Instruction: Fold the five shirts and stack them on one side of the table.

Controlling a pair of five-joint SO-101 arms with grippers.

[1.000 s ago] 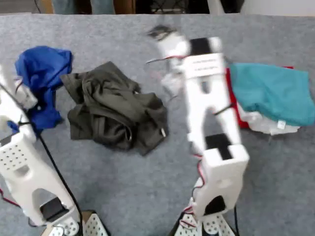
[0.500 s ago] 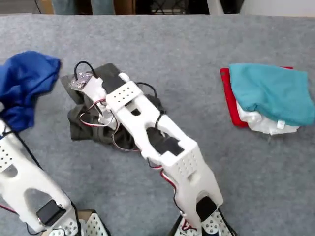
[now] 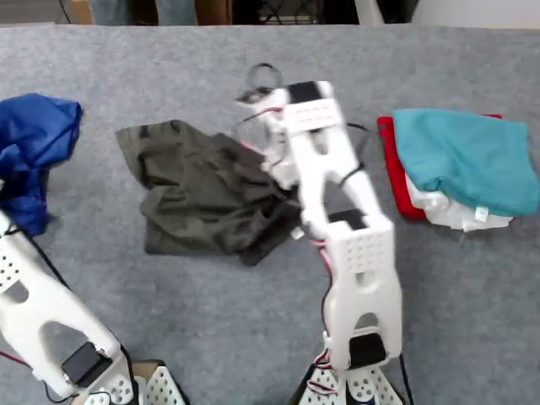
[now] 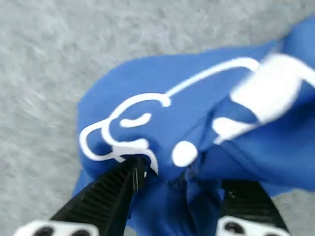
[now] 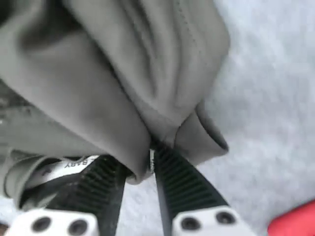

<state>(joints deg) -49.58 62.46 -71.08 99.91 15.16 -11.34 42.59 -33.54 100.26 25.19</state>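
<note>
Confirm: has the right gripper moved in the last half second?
Yes. The right gripper, gripping the crumpled dark olive shirt, swung toward the folded teal shirt.

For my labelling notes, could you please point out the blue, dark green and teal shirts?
blue shirt (image 3: 38,135), high view, on its bunched upper fold.
dark green shirt (image 3: 198,190), high view, on its spread middle.
teal shirt (image 3: 464,160), high view, on its top face.

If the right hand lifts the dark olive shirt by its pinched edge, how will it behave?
Probably floppy: the dark olive shirt lies in soft creases and bunches where the right hand pinches it. Likely light, since the fabric looks thin and a small pinch holds it. It may drag on the fuzzy grey table cover rather than slide.
</note>
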